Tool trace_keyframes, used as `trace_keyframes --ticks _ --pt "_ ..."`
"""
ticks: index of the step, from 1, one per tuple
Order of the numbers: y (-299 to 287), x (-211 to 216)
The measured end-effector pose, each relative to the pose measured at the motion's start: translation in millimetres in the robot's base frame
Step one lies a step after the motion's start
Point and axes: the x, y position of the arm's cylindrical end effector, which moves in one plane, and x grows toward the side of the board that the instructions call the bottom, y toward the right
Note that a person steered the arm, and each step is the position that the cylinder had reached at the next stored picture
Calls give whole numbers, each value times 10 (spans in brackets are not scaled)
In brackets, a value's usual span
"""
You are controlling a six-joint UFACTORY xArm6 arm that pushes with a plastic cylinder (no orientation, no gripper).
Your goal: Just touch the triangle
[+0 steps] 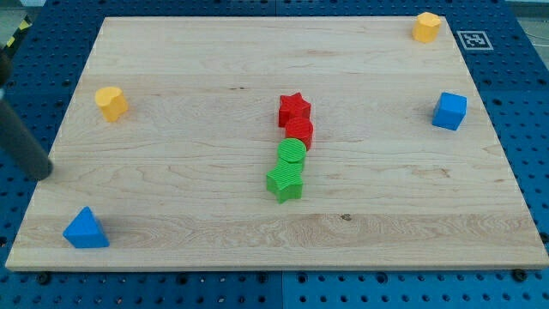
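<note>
The blue triangle [86, 229] lies near the board's bottom left corner. My rod comes in from the view's left edge and my tip [43, 173] rests near the board's left edge, above and a little left of the triangle, apart from it. Nothing touches the triangle.
A red star [293, 107] and a red block [299, 131], a green round block [292, 153] and a green star [285, 182] form a column at the middle. A yellow block [111, 102] sits at upper left, another yellow block [425, 27] at top right, a blue cube [449, 111] at right.
</note>
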Motion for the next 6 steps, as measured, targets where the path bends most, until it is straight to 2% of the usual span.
trace_keyframes --ticks 1,3,5,6 --pt "4 129" --pt "7 988" --pt "394 1052" --pt "611 918"
